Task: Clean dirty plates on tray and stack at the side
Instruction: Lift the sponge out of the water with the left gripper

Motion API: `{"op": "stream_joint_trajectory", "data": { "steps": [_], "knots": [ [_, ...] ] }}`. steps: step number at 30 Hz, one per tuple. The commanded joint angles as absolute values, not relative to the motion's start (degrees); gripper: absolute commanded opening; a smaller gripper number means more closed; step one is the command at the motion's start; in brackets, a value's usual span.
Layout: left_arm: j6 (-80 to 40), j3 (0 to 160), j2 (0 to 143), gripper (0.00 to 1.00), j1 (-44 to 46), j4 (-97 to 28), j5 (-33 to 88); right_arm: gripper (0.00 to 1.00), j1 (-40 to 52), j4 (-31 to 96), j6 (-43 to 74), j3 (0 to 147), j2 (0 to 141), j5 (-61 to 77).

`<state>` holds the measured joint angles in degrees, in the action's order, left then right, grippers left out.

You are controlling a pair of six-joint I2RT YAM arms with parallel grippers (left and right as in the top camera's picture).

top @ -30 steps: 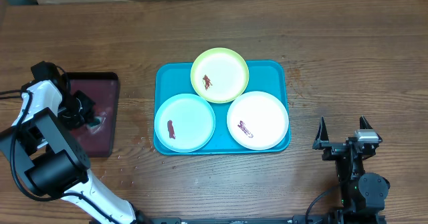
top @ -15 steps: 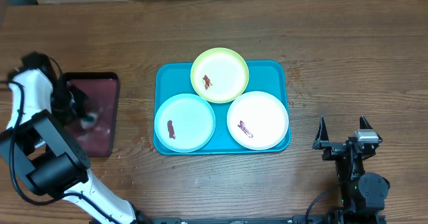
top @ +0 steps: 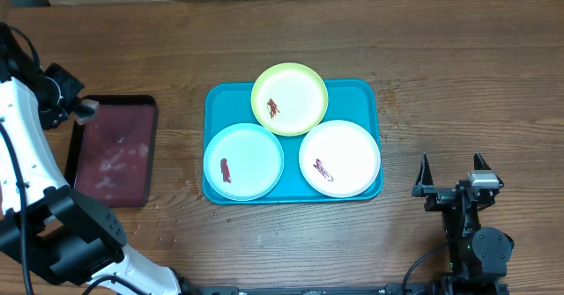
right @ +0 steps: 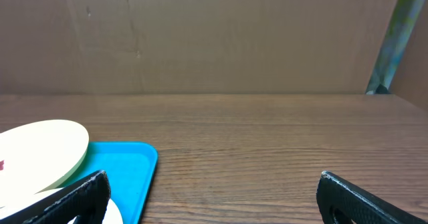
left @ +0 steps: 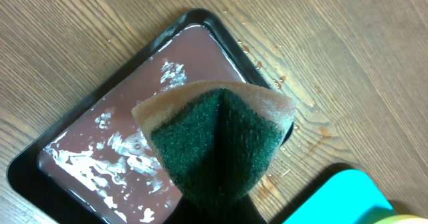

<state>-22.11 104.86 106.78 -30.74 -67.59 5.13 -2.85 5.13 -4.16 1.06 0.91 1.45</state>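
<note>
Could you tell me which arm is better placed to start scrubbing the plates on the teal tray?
Left, most likely: the left gripper holds the green-and-tan sponge beside the maroon tray, ready to wipe. The right gripper sits open and empty, off to the right of the teal tray.

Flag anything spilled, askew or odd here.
The yellow-green plate, blue plate and white plate each carry a red-brown smear. The yellow-green plate overhangs the teal tray's far rim. The dark tray holds whitish streaks. The left gripper pinches a folded sponge.
</note>
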Motion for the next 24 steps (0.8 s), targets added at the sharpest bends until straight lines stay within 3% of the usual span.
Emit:
{"op": "stream_joint_trajectory", "data": {
  "steps": [1, 11, 24],
  "knots": [
    [-21.21, 100.14, 109.51, 0.04, -30.59, -65.91, 2.79, 1.00, -2.52, 4.80, -4.34, 0.47, 0.78, 1.13],
    [-20.56, 93.12, 117.51, 0.04, -31.64, -64.47, 9.74, 1.00, -2.52, 4.82, -4.34, 0.47, 0.78, 1.13],
    [-20.84, 111.83, 116.86, 0.04, -33.65, -79.09, 35.77, 1.00, -2.52, 4.80, -4.34, 0.49, 0.78, 1.13]
  ]
}}
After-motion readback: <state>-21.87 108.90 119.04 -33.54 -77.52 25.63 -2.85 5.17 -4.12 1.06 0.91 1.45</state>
